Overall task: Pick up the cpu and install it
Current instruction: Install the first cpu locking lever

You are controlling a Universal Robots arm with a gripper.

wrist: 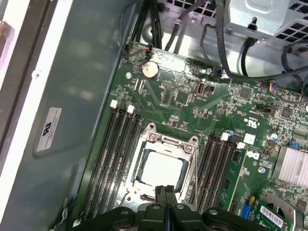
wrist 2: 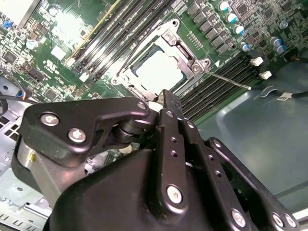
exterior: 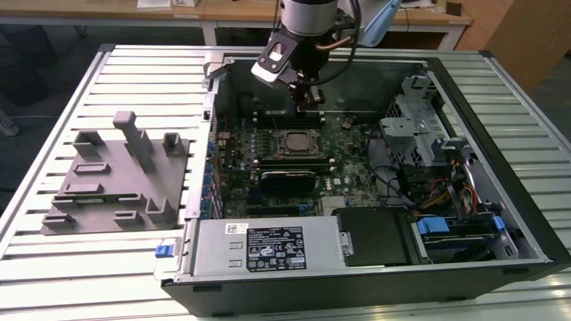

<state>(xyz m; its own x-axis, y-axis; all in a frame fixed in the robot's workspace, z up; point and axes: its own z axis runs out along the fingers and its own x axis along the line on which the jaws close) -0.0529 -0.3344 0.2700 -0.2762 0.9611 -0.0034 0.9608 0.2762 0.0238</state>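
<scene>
CPU IN ITS SOCKET: The gripper [wrist: 166, 190] is hanging over the open computer case [exterior: 357, 294], its two fingers pressed together with nothing between them. In both wrist views the tips are showing against one edge of the cpu [wrist: 161, 169]. Whether they are touching the chip or hovering above it cannot be told.

The cpu is lying flat inside the socket frame [wrist: 168, 140] on the motherboard [wrist: 192, 96], its pale metal top facing straight up out of the case. Being square, it is offering no long axis. Its edges are running parallel to the memory slots [wrist: 120, 149] flanking the socket on both sides.

By the look of things, the pick-up and the placing are done, and the work is standing at the seating stage. A thin lever [wrist 2: 226, 79] is angling out from a corner of the frame across the slots. That suggests the socket is not yet locked, though this is a judgement. Any further move is calling for a straight, gentle path, with no sideways push on the chip and no snagging of the lever.

Farther off in the exterior view, the grey holder [exterior: 107, 194] is sitting on the slatted table [exterior: 53, 281]. It is at the exterior view's left of the case, well apart from the arm.
</scene>
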